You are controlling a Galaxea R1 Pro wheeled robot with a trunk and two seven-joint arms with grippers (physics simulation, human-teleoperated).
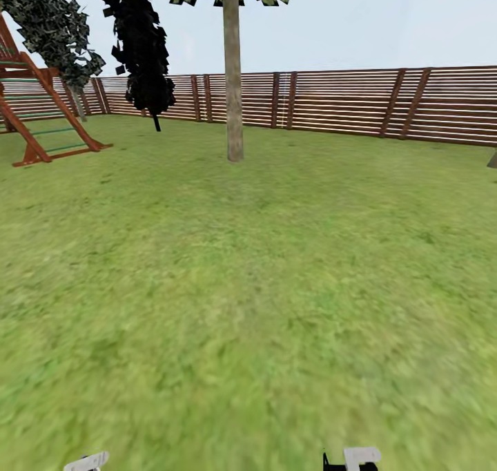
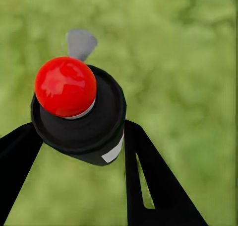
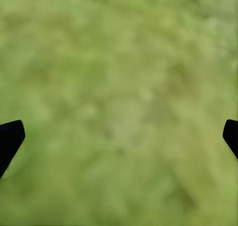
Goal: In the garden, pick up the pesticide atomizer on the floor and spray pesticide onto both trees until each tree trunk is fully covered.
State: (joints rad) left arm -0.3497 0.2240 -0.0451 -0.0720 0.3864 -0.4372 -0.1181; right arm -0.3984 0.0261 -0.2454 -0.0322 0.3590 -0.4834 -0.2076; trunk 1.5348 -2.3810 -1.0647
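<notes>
Head cam sits high, looking forward and down across the lawn (image 1: 248, 305) toward the far fence (image 1: 345, 101), one tree trunk (image 1: 233, 77) well ahead. Both wrist cams point straight down at blurry grass from close up, so grass is all three views share.

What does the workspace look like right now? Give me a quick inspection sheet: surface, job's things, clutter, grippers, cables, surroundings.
Surface: green lawn, open grass ahead.
Job's things: pesticide atomizer, black with a red tip, held between the left jaws; one tree trunk stands ahead, far across the grass.
Clutter: nothing seen on the grass.
Grippers: left gripper shut on the atomizer; right gripper open, jaws wide apart over bare grass.
Cables: nothing seen.
Surroundings: brown slatted fence along the back, black cypress left of the trunk, red-brown play frame at far left.
</notes>
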